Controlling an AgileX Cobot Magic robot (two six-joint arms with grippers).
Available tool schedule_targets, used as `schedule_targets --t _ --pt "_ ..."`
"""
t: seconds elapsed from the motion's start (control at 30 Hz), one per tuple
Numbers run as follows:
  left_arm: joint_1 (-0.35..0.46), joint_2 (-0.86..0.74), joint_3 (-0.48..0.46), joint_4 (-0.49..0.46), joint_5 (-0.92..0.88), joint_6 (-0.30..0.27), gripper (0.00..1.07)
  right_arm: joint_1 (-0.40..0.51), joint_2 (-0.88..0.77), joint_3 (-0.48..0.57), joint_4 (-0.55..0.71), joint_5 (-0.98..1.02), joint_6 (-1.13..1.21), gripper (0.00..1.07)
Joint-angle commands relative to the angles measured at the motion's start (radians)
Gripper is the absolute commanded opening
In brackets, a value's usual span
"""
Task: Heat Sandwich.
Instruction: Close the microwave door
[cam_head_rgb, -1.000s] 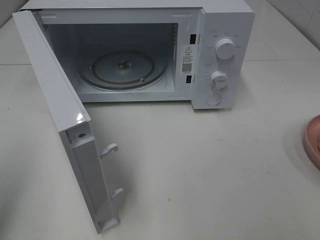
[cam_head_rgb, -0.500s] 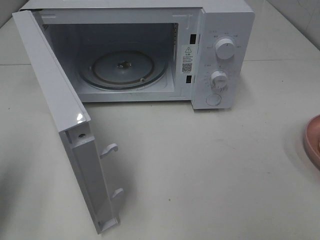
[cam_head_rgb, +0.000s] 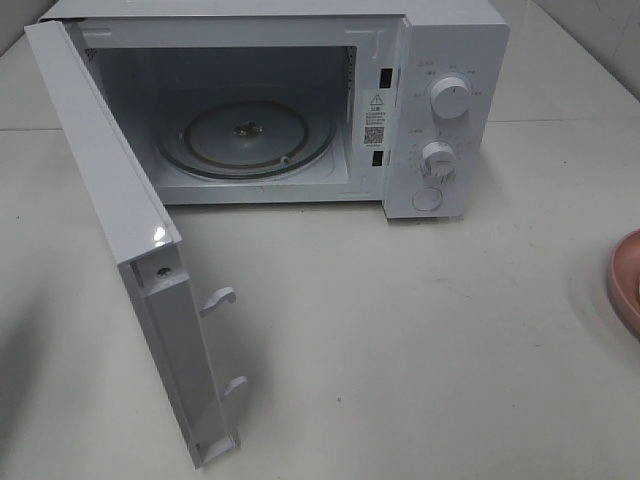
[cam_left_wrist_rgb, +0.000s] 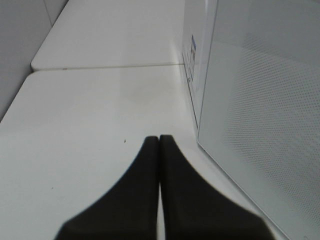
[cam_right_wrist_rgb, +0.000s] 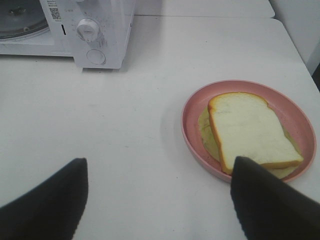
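Although the pink plate (cam_head_rgb: 628, 282) is cut off by the right edge of the exterior high view, so that only a sliver of its rim can be made out there, it is shown whole in the right wrist view (cam_right_wrist_rgb: 248, 129), where the sandwich (cam_right_wrist_rgb: 251, 130) is seen lying on it. One corner of the sandwich is hidden behind a dark fingertip. The filling is hardly visible: only a pale greenish edge under the top slice can be told.

Neither arm is caught by the exterior high view. The right gripper (cam_right_wrist_rgb: 162, 200) is seen only as two dark fingers at the edge of its own view, spread wide apart over the white table (cam_head_rgb: 420, 340), with nothing held between them. The left gripper (cam_left_wrist_rgb: 159, 142) is shown with its two fingers pressed flat together, nothing gripped, just beside the perforated outer face of the microwave door (cam_left_wrist_rgb: 265, 125).

The microwave (cam_head_rgb: 440, 100) is stood at the back of the table with its door (cam_head_rgb: 130, 250) swung fully open, and the glass turntable (cam_head_rgb: 245, 138) is left bare inside. The small print beside the two knobs (cam_head_rgb: 448, 98) is too fine to be read.

Compared with a second ago, nothing is found to have shifted in the exterior high view: door, turntable and plate sliver are unchanged.
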Motion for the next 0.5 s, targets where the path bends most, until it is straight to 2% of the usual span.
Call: schedule_targets --t 0.03,0.1,0.13,0.17,0.27,0.4,0.43,0.47,0.5 --pt "0.003 0.071 0.002 0.120 -0.133 -0.031 0.00 -0.001 -0.029 0.001 -0.004 -0.009 0.001 0.76" --pt "0.001 0.113 0.001 0.169 -0.173 -0.069 0.00 -0.001 -0.029 0.001 -0.004 -0.009 0.001 0.76" --pt "0.001 0.113 0.001 0.169 -0.173 -0.069 0.00 -0.001 -0.029 0.001 -0.004 -0.009 0.001 0.76" --pt "0.001 0.154 0.001 0.211 -0.213 -0.108 0.00 -0.001 -0.029 0.001 -0.004 -0.009 0.001 0.76" --pt "0.001 0.195 0.001 0.241 -0.255 -0.133 0.00 -0.001 -0.029 0.001 -0.004 -0.009 0.001 0.75" --pt "0.001 0.279 -0.024 0.345 -0.314 -0.205 0.00 -0.001 -0.029 0.001 -0.004 -0.009 0.001 0.75" --pt "0.001 0.279 -0.024 0.345 -0.314 -0.205 0.00 -0.001 -0.029 0.001 -0.004 -0.009 0.001 0.75" --pt "0.001 0.310 -0.039 0.381 -0.338 -0.244 0.00 -0.001 -0.029 0.001 -0.004 -0.009 0.001 0.75" --pt "0.001 0.325 -0.046 0.394 -0.354 -0.257 0.00 -0.001 -0.029 0.001 -0.004 -0.009 0.001 0.75"
